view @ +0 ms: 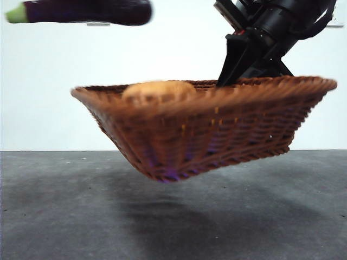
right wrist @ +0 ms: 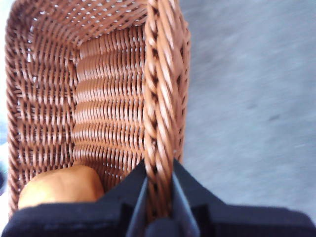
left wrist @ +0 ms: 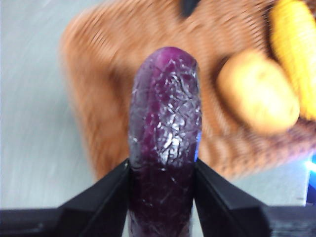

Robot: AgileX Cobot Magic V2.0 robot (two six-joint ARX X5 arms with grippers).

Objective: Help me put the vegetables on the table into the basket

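Holding the basket: the right end effector (right wrist: 158, 197) is pinching the braided rim of the basket (view: 217, 135) between its two jaws, one jaw inside and one outside the wall.
Basket position: the basket is hanging in the air above the surface (view: 173, 216), tilted, with its shadow falling on the grey below; in the front view the dark right arm is coming down from the upper right to the far rim.
Eggplant: the left end effector (left wrist: 163, 182) is squeezing the dark purple eggplant (left wrist: 165, 133) from both sides, jaws pressed against its skin.
Eggplant position: in the front view it is lying level near the top left edge, green stem end pointing left, higher than the basket and not touching it; in the left wrist view it is sitting above the basket's interior.
Potato: the tan potato (view: 158, 91) is resting inside the basket, its top showing over the near rim.
Corn: the yellow corn cob (left wrist: 296, 49) is lying in the basket just beside the potato.
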